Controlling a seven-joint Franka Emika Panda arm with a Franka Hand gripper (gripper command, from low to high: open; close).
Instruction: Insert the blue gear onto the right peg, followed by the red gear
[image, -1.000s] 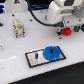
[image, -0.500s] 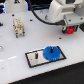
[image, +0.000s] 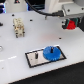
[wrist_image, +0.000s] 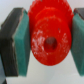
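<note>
Gripper clamps red gear between teal pads, aloft at exterior view's far right. Blue gear sits on right peg, down-left, nearer camera.

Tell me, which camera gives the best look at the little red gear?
The wrist view: the red gear fills the picture, its teeth and centre hole plain, clamped between the end effector's teal pads. The exterior view shows only a small red patch under the arm, above the table.

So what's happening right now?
Gripper shut on red gear. Blue gear seated on plate. Nothing in the way.
</note>
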